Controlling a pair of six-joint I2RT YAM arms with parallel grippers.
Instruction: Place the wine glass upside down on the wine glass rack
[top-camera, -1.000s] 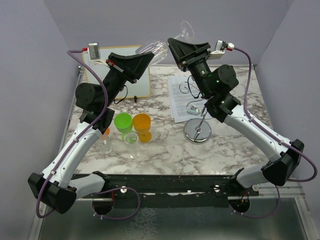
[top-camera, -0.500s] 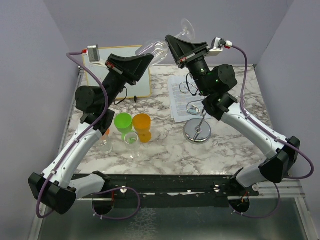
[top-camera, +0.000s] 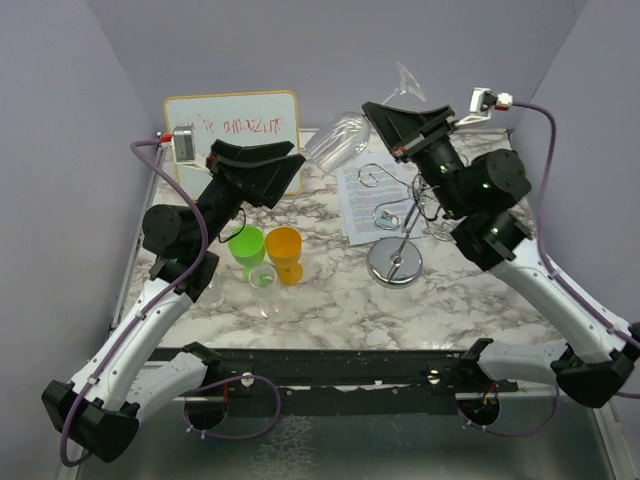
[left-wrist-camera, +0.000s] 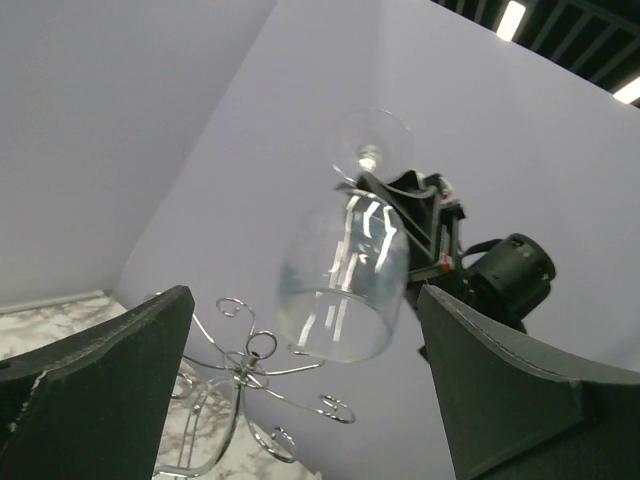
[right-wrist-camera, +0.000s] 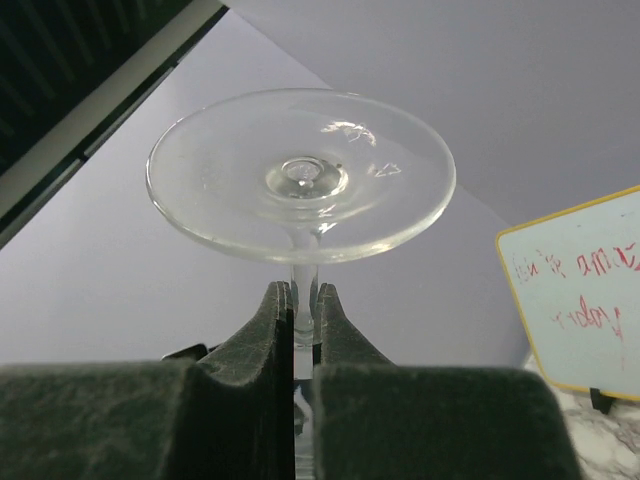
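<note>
Looking down from above, the right arm reaches up and back over the white marble table (top-camera: 330, 300), wrist cocked, with the right gripper (right-wrist-camera: 303, 300) pinched tight on the stem of the clear wine glass (top-camera: 338, 140). The glass hangs in the air, tilted, foot toward the back wall and open bowl pointing down and left. It's up beside the curly top arms of the chrome wire wine glass rack (top-camera: 394, 265), not on it. The left arm is bent at the elbow and raised. The left gripper (top-camera: 297, 170) is spread wide and empty, aimed at the bowl but apart from it. From the right wrist you only get the foot and a sliver of stem; the fingers (right-wrist-camera: 250, 350) block the bowl. The right arm covers part of the rack's far side. Red scribble on the yellow-framed whiteboard (top-camera: 232, 118) is unreadable.
</note>
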